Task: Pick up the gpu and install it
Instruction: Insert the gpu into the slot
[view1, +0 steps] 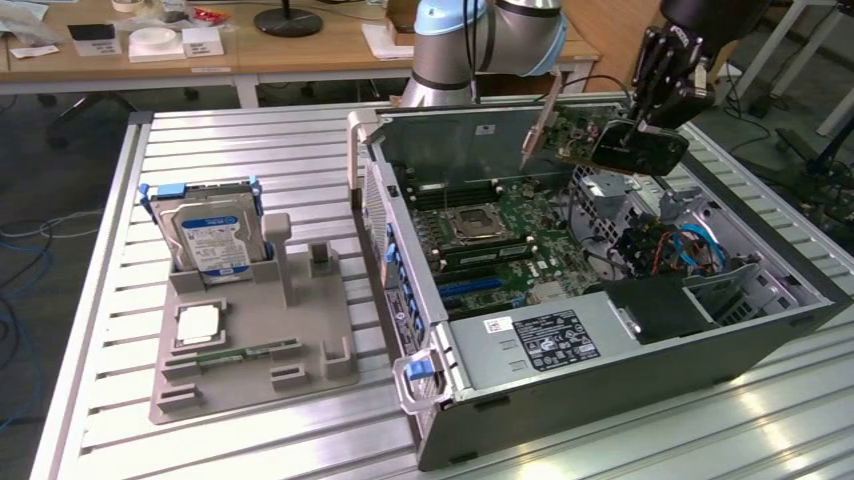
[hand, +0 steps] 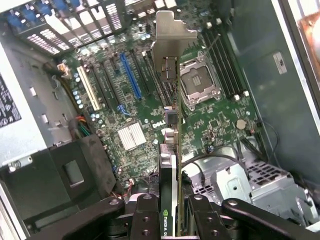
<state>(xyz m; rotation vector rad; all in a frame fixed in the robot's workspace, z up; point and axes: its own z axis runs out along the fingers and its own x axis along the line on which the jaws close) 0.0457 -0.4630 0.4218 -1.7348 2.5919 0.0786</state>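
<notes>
Jaws grip gpu (hand: 168, 160) over motherboard (hand: 131, 107); cables (hand: 212, 156) perhaps close.

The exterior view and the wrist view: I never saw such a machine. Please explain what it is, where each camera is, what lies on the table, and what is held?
It is a robot arm with a two-fingered hand. The exterior view comes from a camera off the arm; the wrist view from one on the wrist. On the slatted metal table stand an open computer case and a grey holder with a hard drive. The hand grips the gpu, a flat card, above the motherboard.
</notes>
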